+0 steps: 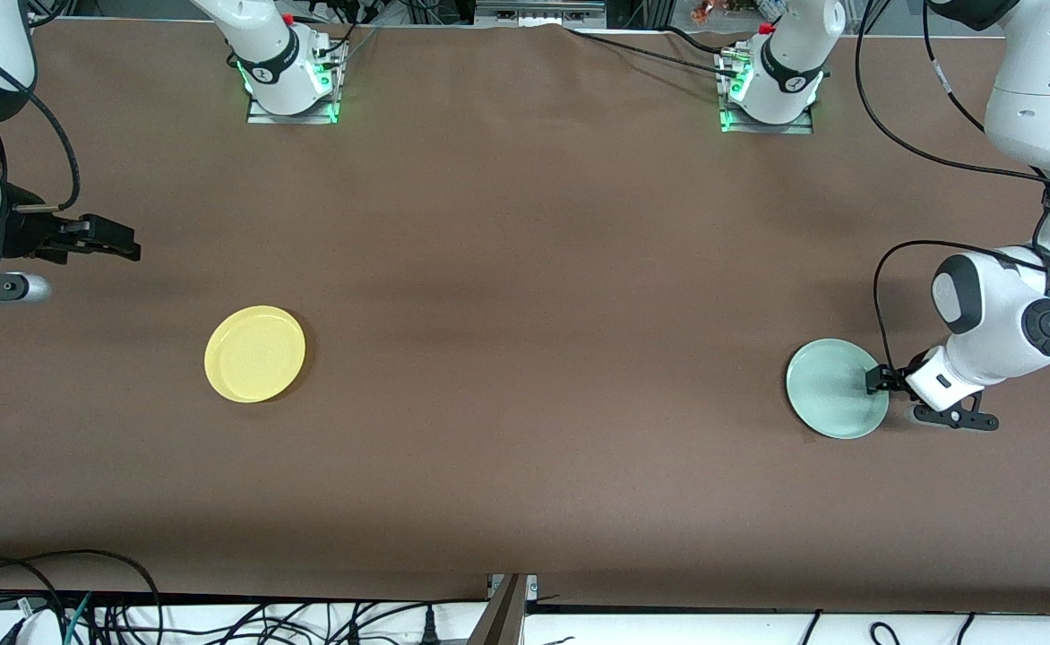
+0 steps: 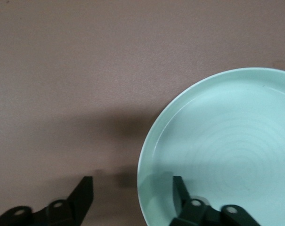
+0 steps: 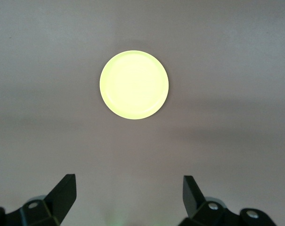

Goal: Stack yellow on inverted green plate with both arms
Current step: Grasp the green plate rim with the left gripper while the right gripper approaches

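Observation:
The yellow plate (image 1: 254,354) lies flat on the brown table toward the right arm's end, and shows in the right wrist view (image 3: 134,84). The pale green plate (image 1: 837,388) lies hollow side up toward the left arm's end. My left gripper (image 1: 877,381) is low at the green plate's rim, open. In the left wrist view (image 2: 132,195) one finger (image 2: 181,190) is over the plate's (image 2: 227,146) inside and the other over bare table. My right gripper (image 1: 126,244) is open and empty, held up over the table's edge at the right arm's end (image 3: 129,188).
The two arm bases (image 1: 290,85) (image 1: 769,94) stand along the table edge farthest from the front camera. Cables (image 1: 86,609) hang below the table's near edge. The left arm's wrist (image 1: 1000,322) hangs over the table beside the green plate.

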